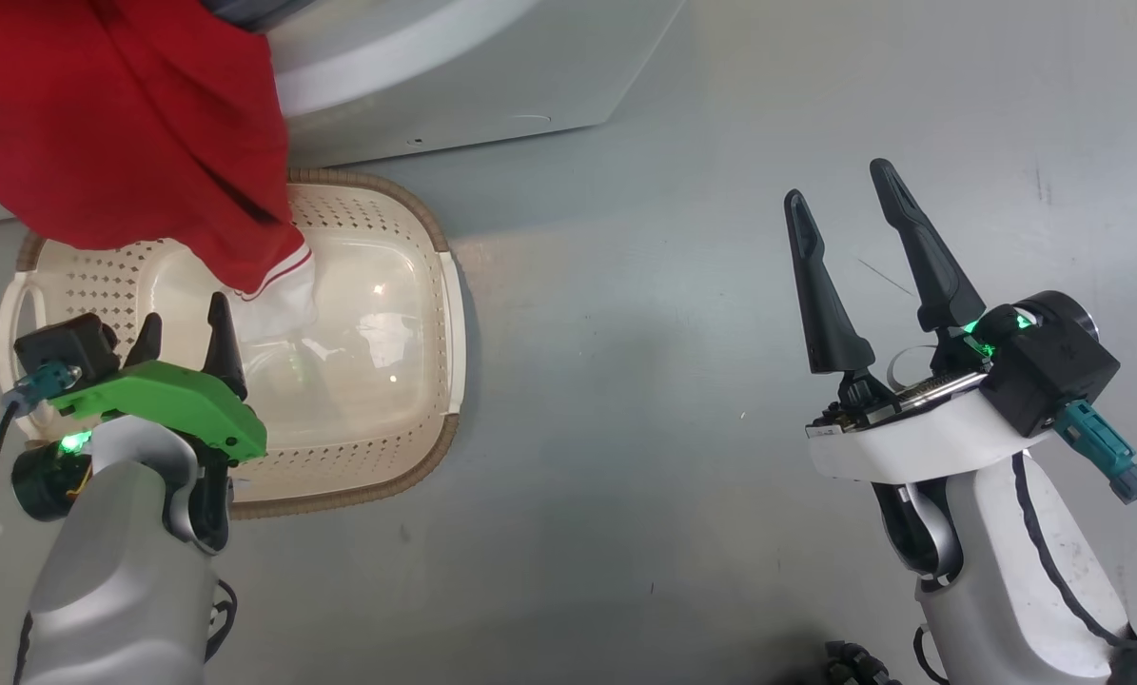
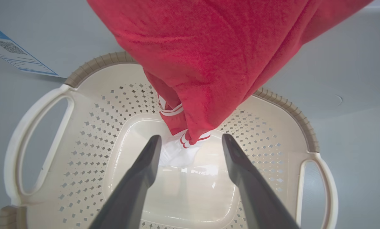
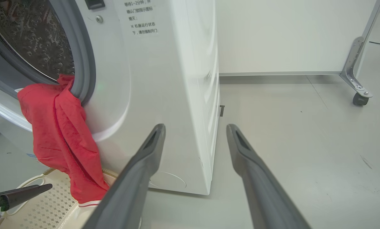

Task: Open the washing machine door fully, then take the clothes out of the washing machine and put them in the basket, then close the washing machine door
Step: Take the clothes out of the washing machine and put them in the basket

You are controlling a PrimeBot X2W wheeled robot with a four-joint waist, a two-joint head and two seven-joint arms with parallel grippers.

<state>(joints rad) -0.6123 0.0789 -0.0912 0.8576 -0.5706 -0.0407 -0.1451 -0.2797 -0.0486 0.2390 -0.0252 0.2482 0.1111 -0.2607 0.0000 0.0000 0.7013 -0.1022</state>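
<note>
Left claw (image 2: 191, 136) spread wide and empty, poised over the basket (image 2: 91, 66). Right claw (image 1: 837, 181) likewise wide and empty, well apart above the floor (image 1: 625, 381). The clothes (image 2: 209, 63) drape from the mouth of the washing machine (image 3: 164, 79), striped hem touching the basket bottom. Hazard: the upper fabric looks caught on the mouth's rim, so the garment may hang there rather than drop in.

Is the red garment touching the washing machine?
Touching. The right wrist view shows the red garment draped out of the washing machine, lying over its grey door ring and white front.
</note>
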